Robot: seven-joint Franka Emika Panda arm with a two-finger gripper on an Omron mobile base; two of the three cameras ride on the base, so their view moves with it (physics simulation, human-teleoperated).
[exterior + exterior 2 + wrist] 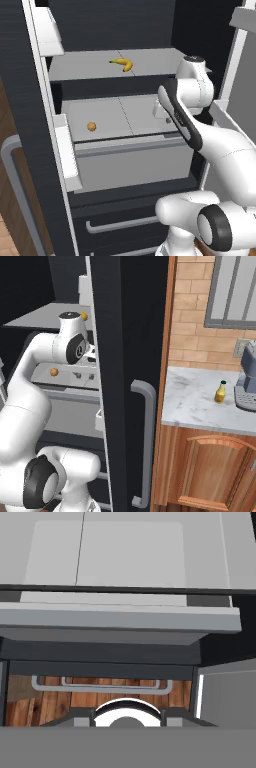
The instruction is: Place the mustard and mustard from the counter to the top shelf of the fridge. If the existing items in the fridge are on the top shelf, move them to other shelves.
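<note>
Brick wall and a grey-framed window back the marbled worktop (195,401) in the right base view, where a short amber-yellow mustard bottle (220,392) with a dark cap stands upright just beside a grey appliance (246,381) at the far edge. That bottle sits well away from the gripper (162,111), on the other side of the black fridge (112,381) wall and its thick grey bar handle (145,441).

Inside the open fridge, the white arm (200,130) reaches over the lower grey tray (120,120), and the gripper hangs just above that tray's right part. Its fingers are mostly hidden behind the wrist, so I cannot tell whether they are spread or pressed together, nor whether they pinch anything. A small banana (123,63) lies on the top shelf (90,65), above the gripper and to its left. A tiny round orange fruit (91,126) rests on the tray, at about gripper level and well off to its left. From the hand camera, pale tray panels, a raised grey lip and drawer handles over wooden floor are seen.
</note>
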